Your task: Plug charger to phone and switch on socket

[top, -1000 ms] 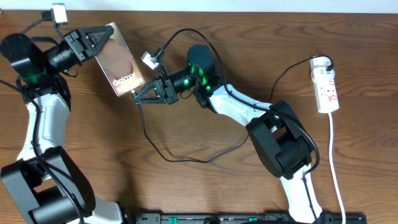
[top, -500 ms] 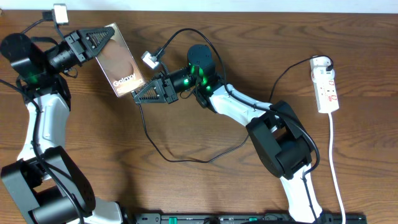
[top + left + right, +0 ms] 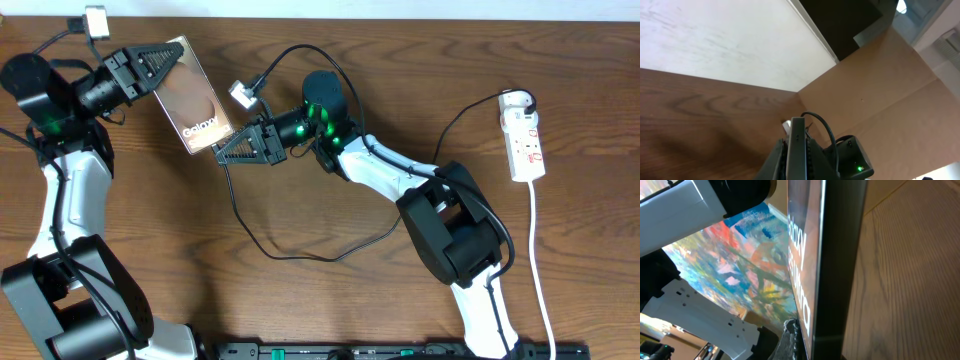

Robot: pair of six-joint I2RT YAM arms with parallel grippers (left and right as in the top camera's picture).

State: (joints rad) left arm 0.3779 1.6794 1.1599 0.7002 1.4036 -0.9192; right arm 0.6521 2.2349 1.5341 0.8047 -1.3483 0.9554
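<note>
Found the phone (image 3: 195, 100) clamped by its upper end in the left gripper (image 3: 170, 55), fingers pressed onto it from both faces. Saw it held tilted off the table (image 3: 330, 320) at the back left, with the "Galaxy" lettering facing the overhead camera. From the left wrist, saw only its thin grey edge, upright between the two fingers.

Found the right gripper (image 3: 225, 153) just beside the phone's lower end, tip pointing at it, fingers drawn together on the end of the charger (image 3: 310, 258). Traced the black cable from under those fingertips down toward the front of the table, round in a wide loose loop, under the right arm and up to the far end of the socket (image 3: 527, 140). Could not make out the plug tip in any view, nor tell whether it touched the phone. From the right wrist, saw the phone's dark edge very close and nearly vertical, its glossy face with the lettering on one side and bare wood on the other.

Saw the socket lying flat near the right edge, well apart from both grippers, red marks up. Followed its white cord (image 3: 541, 270) toward the front edge. Could not read the switch position.
</note>
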